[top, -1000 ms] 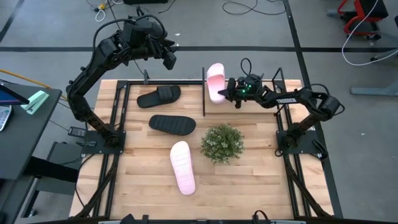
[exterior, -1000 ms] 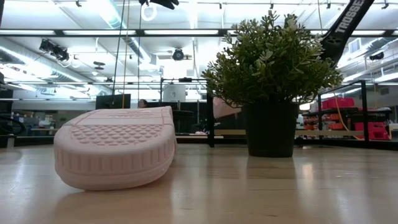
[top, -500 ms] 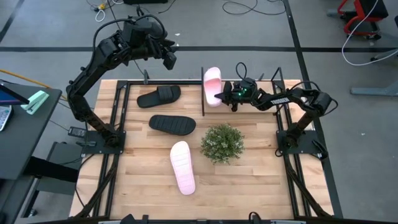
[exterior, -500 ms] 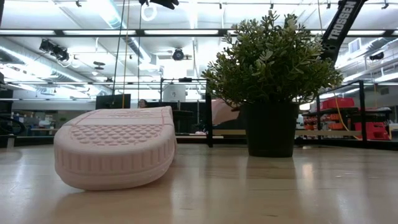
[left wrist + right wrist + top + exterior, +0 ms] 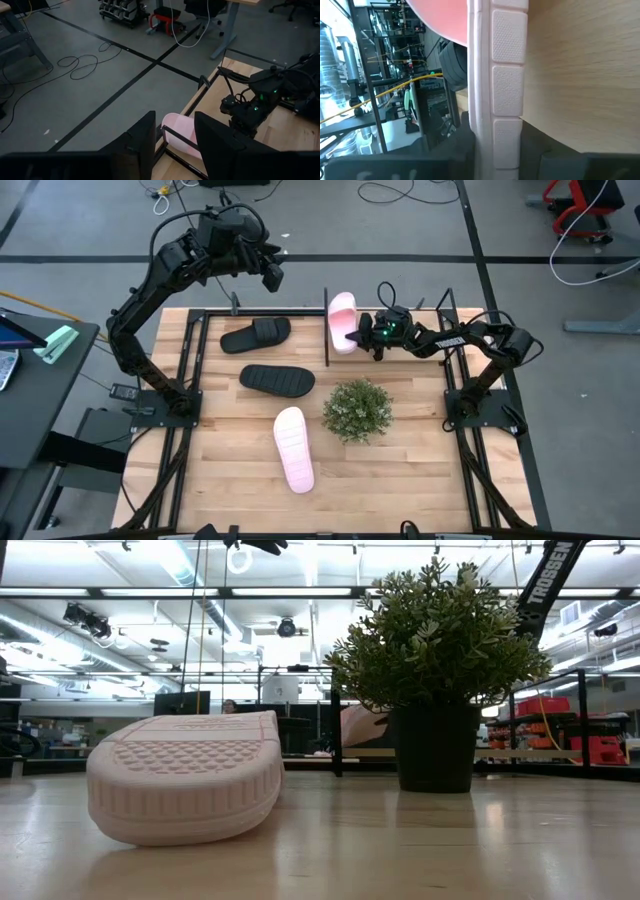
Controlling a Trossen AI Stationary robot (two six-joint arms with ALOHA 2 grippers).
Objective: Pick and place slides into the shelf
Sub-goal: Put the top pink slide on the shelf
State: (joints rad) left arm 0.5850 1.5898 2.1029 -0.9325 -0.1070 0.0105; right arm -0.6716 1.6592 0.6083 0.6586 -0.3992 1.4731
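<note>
The right gripper [image 5: 362, 330] sits in the upper middle of the high view and is closed on the edge of a pink slide [image 5: 342, 322]; in the right wrist view its dark fingers [image 5: 445, 160] pinch the slide's ridged side. That pink slide is low over the back of the tabletop [image 5: 420, 470], just right of the shelf's [image 5: 327, 330] thin black bar. It could bump that bar or one of the posts and twist in the grip, because only its edge is held. It could also land half outside the shelf. The green plant [image 5: 357, 409] stands just in front of the right arm, so a low swing could knock it over. The left gripper [image 5: 271, 276] waits up high past the back edge of the tabletop, fingers apart and holding nothing. One black slide [image 5: 256, 334] lies on the tabletop at upper left. Another black slide [image 5: 277, 380] and the other pink slide [image 5: 294, 448] lie on the tabletop, still to be put away.
</note>
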